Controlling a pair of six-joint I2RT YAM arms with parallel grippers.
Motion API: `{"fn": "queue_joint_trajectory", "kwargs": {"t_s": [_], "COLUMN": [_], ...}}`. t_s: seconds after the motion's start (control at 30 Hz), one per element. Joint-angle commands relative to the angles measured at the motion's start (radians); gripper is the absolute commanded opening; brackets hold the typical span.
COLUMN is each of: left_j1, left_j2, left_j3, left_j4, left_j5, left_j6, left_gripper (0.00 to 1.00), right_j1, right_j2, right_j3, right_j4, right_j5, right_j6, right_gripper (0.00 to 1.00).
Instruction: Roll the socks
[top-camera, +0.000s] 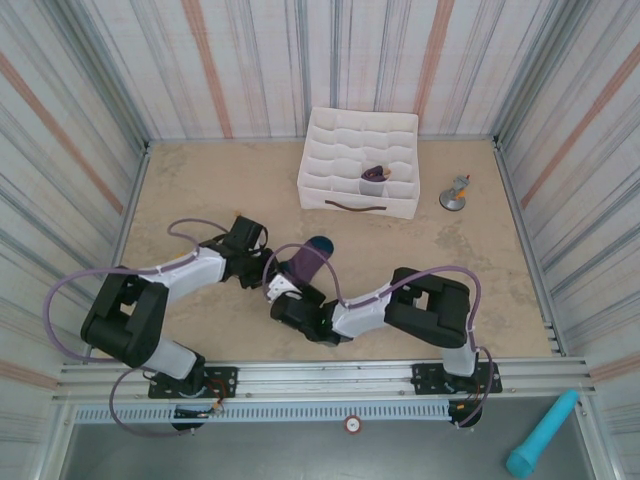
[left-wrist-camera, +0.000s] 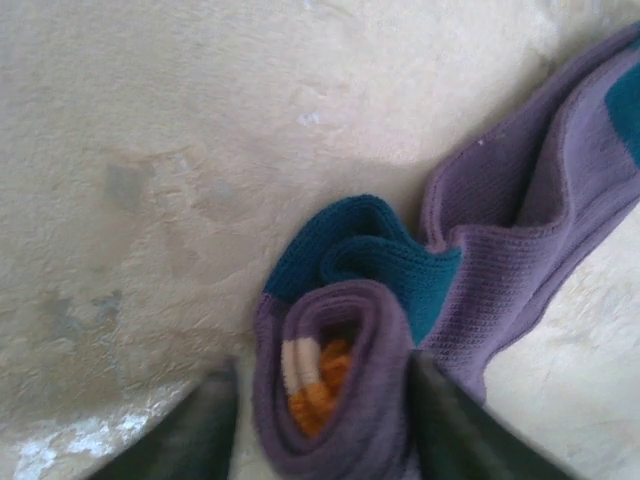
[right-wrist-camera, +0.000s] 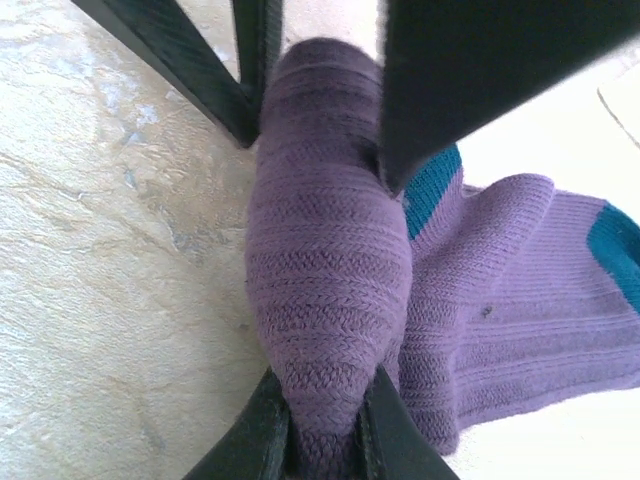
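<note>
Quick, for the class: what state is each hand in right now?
Left hand: open, fingers either side of the sock roll.
Right hand: closed on the sock roll.

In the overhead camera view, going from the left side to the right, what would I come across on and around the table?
Left gripper → socks → white compartment box → small grey metal object → teal tube, lying beyond the table's near right corner.
</note>
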Motion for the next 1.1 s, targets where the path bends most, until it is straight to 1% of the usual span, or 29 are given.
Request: {"fn": "queue_joint_trajectory", "kwargs": {"t_s": [0.0, 0.03, 0.1, 0.17, 0.27, 0.53, 0.7, 0.93, 1.07], "left_j1": [0.036, 0.050, 0.088, 0.115, 0.146, 0.159, 0.159, 0.159, 0.159], "left_j2": [-0.064, -0.075, -0.100, -0.127, -0.182, -0.385, -0.452, -0.415, -0.400], "left_j3": [-0.050, -0.066, -0.105, -0.132, -0.170, -0.275, -0.281, -0.280, -0.281], "left_j4": [0.028, 0.047, 0.090, 0.104, 0.123, 0.157, 0.127, 0.149, 0.165], "left_j5": [0.045, 0.061, 0.095, 0.103, 0.104, 0.000, -0.038, -0.009, 0.000], "left_j6": [-0.009, -0.020, -0.040, -0.049, -0.061, -0.125, -0.123, -0.128, -0.130], "left_gripper": [0.64, 0.68, 0.71, 0.73, 0.73, 0.73, 0.74, 0.73, 0.73], "right_j1": [-0.034, -0.043, -0.060, -0.083, -0.103, -0.159, -0.235, -0.380, -0.449], "right_j2": [0.021, 0.020, 0.015, 0.011, 0.000, -0.032, -0.048, -0.064, -0.055], "right_j3": [-0.043, -0.046, -0.051, -0.049, -0.057, -0.073, -0.078, -0.137, -0.193], "right_j4": [-0.109, -0.106, -0.105, -0.112, -0.107, -0.107, -0.106, -0.002, 0.099], "right_j5": [-0.160, -0.177, -0.214, -0.263, -0.292, -0.447, -0.614, -0.920, -1.029], "right_j6": [0.071, 0.076, 0.084, 0.089, 0.102, 0.147, 0.221, 0.426, 0.553], "right_gripper": [0.00, 0.00, 0.00, 0.00, 0.00, 0.00, 0.00, 0.00, 0.00]}}
